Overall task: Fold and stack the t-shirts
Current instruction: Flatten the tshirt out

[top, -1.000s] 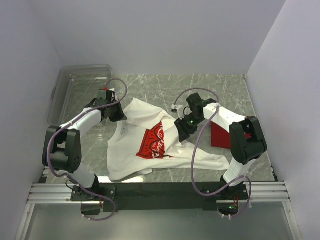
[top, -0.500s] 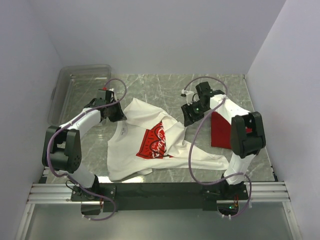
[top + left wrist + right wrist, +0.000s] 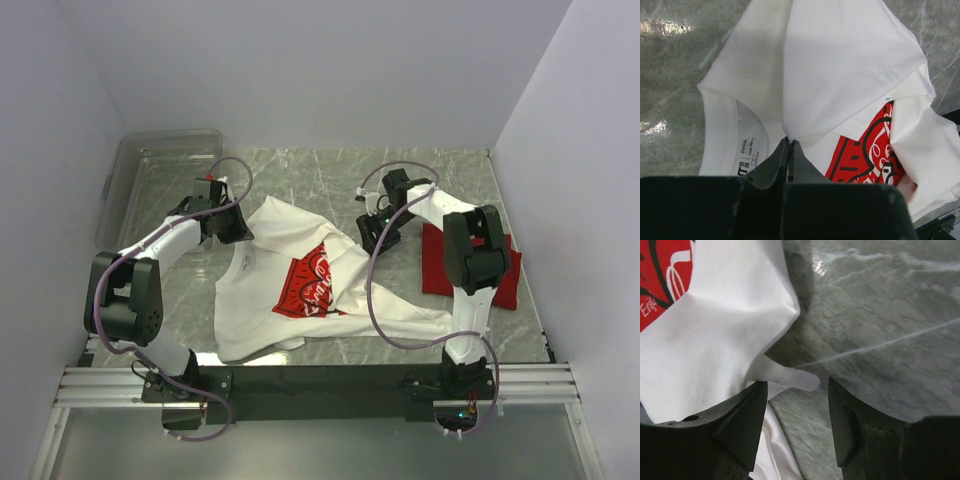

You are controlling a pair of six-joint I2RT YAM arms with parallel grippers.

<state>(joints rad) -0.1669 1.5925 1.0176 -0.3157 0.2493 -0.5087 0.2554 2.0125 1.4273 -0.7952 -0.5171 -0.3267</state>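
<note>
we pinch the white shirt [image 3: 840,65]
left gripper [image 3: 789,150] is clamped on it; right gripper [image 3: 797,390] hangs spread over the table [image 3: 890,315].

Grey marbled table [image 3: 330,170], on which we see a rumpled white shirt [image 3: 260,300] at centre, a flat red shirt [image 3: 437,270] at right, a clear bin [image 3: 130,165] at the far left corner

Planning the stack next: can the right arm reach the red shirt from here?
Probably yes. The red shirt lies flat beside the right gripper, whose jaws are open, gripping nothing; only the arm's own links cross above it.
</note>
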